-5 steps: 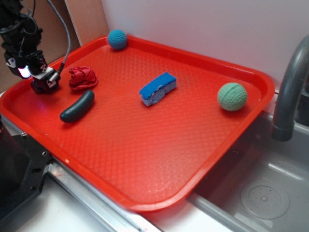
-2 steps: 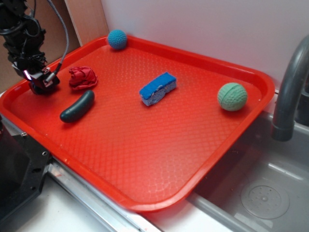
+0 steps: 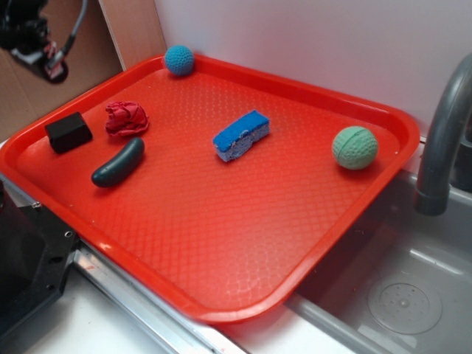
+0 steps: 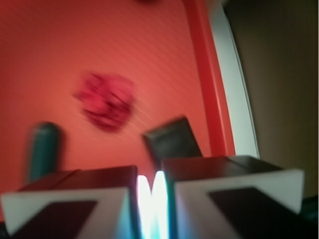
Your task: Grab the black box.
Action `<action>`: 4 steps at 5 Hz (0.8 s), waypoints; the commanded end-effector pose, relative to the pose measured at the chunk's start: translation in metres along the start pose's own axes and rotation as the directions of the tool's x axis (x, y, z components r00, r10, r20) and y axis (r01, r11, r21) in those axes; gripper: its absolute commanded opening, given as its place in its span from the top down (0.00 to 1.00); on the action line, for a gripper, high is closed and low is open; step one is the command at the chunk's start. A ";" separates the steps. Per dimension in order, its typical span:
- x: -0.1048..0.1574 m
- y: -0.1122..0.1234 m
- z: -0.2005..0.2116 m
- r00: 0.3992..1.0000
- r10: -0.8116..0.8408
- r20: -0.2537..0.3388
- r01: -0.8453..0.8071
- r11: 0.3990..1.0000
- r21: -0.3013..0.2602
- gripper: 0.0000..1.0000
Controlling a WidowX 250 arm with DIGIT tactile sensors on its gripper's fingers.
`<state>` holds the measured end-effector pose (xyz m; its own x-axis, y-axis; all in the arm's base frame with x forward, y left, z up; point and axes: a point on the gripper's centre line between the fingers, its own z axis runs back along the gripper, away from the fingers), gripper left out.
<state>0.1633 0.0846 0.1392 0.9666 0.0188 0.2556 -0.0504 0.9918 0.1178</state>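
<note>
The black box (image 3: 68, 133) lay flat on the red tray (image 3: 221, 236) near its left rim, just beside the red cloth lump (image 3: 126, 119) and above the green pickle toy (image 3: 118, 163); its long axis ran roughly along that rim; the claw (image 3: 53, 68) hung well above and apart, empty, pads (image 4: 70, 204) nearly shut with a slit between, evidently risen away from the box.

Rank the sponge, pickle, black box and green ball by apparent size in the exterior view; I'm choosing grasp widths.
1. Sponge and pickle: similar, not ranked.
2. Green ball.
3. Black box, smallest, narrowly.
</note>
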 end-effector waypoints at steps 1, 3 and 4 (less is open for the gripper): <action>0.007 0.002 0.034 0.996 -0.088 0.033 0.087 0.996 0.024 0.00; -0.025 0.030 -0.004 0.990 -0.143 0.016 0.143 0.989 -0.041 0.00; -0.033 0.041 -0.040 0.973 -0.229 -0.005 0.229 0.971 -0.063 0.00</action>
<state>0.1397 0.1199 0.0842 0.9575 -0.2085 0.1992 0.1962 0.9773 0.0799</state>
